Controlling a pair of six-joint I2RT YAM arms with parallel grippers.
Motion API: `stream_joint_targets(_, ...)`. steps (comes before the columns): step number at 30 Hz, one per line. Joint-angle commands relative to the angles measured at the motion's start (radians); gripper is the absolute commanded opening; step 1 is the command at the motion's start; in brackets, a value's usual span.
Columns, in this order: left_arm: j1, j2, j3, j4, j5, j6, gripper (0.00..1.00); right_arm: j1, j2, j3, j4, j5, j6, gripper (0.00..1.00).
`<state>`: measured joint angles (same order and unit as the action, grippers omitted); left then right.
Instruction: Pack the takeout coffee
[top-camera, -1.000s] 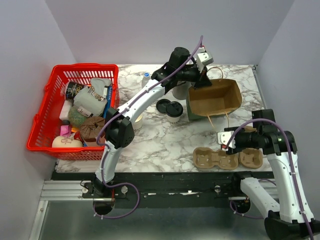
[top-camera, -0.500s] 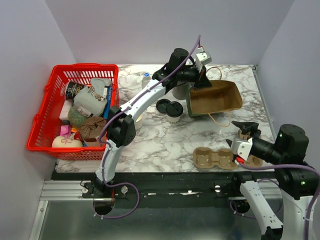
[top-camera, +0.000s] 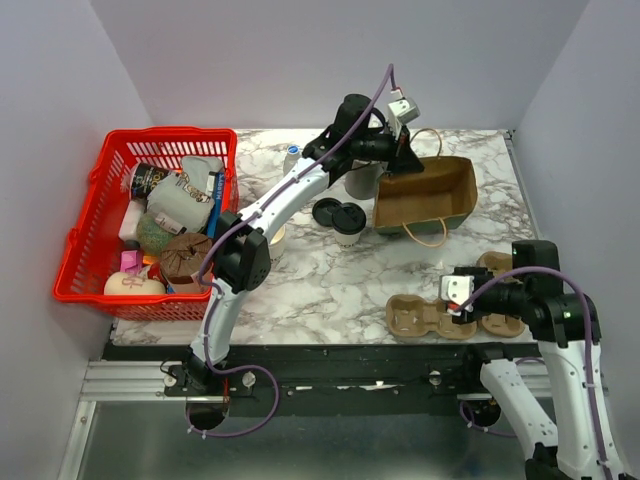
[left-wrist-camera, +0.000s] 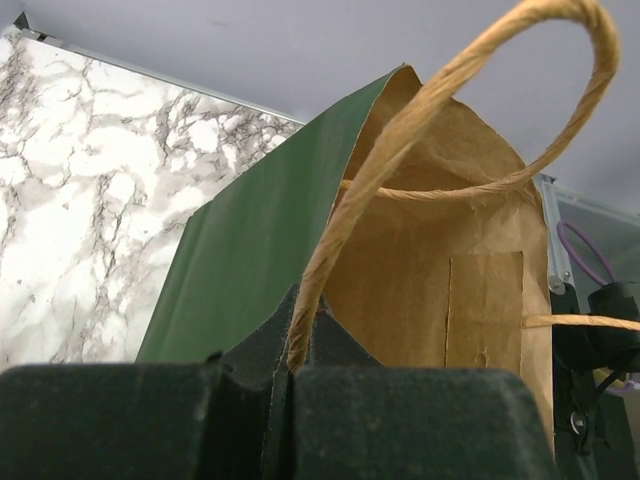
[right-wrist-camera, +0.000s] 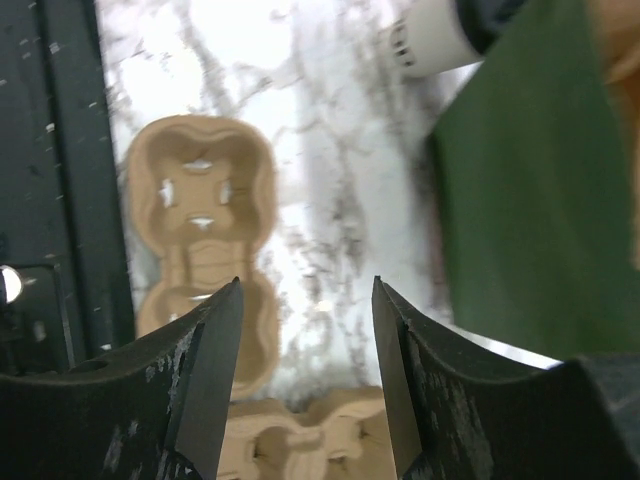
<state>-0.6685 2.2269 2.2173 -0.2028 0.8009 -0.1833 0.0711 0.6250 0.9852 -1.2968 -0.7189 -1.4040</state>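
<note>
Well, from above, a red basket (top-camera: 170, 133) full of goods sits at 9 o'clock on the table (top-camera: 330, 278). The left arm reaches over the middle toward 1 o'clock, where the left gripper (top-camera: 400, 158) is closed on the twine handle (left-wrist-camera: 420, 90) of the bag (top-camera: 430, 195). The left wrist view shows the twine pinched between the fingers (left-wrist-camera: 400, 420).

The coffee (top-camera: 348, 220) stands upright on the marble near the centre, outside the bag and just beside it at the bag's 9 o'clock. A black lid (top-camera: 327, 211) lies against the coffee at its 10 o'clock, and a grey cup (top-camera: 360, 183) stands at its 12 o'clock, partly behind the arm. The bag (left-wrist-camera: 440, 300) is green outside and brown inside, its mouth open toward the overhead camera.

At 5 o'clock, by the near edge, lie pulp carriers (top-camera: 420, 318). The right gripper (top-camera: 452, 300) hangs over them with jaws apart and nothing between. In its own view the carriers (right-wrist-camera: 200, 210) and bare marble show past the spread fingers (right-wrist-camera: 200, 400), and the bag's green wall (right-wrist-camera: 530, 200) stands at 2 o'clock.
</note>
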Motion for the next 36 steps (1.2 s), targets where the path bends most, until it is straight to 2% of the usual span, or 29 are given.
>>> stream_joint_targets(1,0.004,-0.001,-0.03,0.043,0.06,-0.057,0.0,0.004,0.038,-0.083,-0.05,0.012,-0.066,0.62)
stream_joint_targets(11,0.0,-0.021,-0.071,0.055,0.072,-0.085,0.0,0.003,0.177,-0.244,0.062,0.073,-0.134,0.64)
stream_joint_targets(17,0.0,-0.024,-0.07,0.062,0.072,-0.088,0.0,0.002,0.266,-0.307,0.14,0.13,-0.11,0.64)
stream_joint_targets(29,0.0,-0.019,-0.065,0.08,0.077,-0.114,0.0,0.022,0.324,-0.381,0.267,0.176,-0.059,0.64)
stream_joint_targets(36,0.0,-0.021,-0.068,0.082,0.075,-0.116,0.0,0.096,0.335,-0.405,0.31,0.196,0.006,0.61)
